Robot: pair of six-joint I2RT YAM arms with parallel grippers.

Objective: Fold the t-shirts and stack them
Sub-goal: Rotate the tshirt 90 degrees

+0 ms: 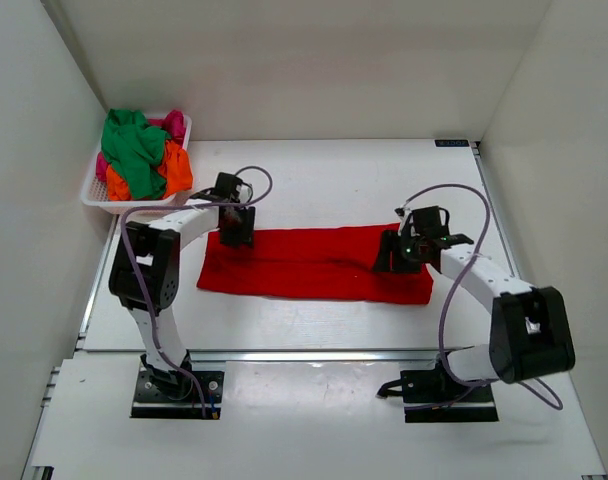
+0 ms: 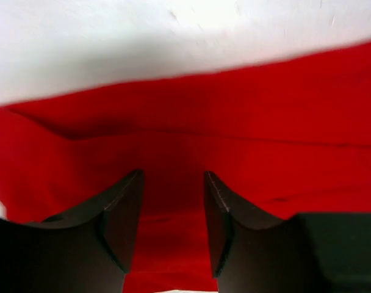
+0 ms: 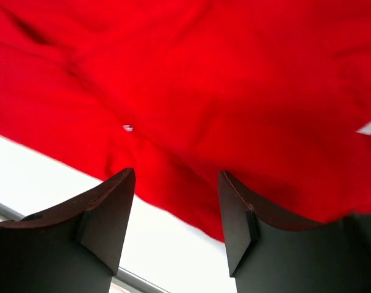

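A red t-shirt (image 1: 314, 265) lies folded into a long flat strip across the middle of the table. My left gripper (image 1: 235, 232) stands over the strip's far left corner. In the left wrist view its jaws (image 2: 173, 207) are open, and only flat red cloth (image 2: 234, 122) shows in the gap between them. My right gripper (image 1: 394, 255) hovers at the strip's right end. Its jaws (image 3: 176, 201) are also open, over the edge of the red cloth (image 3: 234, 79) and the white table, pinching nothing.
A white lattice basket (image 1: 92, 192) stands at the far left corner, holding crumpled green (image 1: 132, 150), orange (image 1: 177, 170) and pink (image 1: 172, 124) t-shirts. White walls close in the table (image 1: 324, 190) on the left, back and right. Cables loop from both arms.
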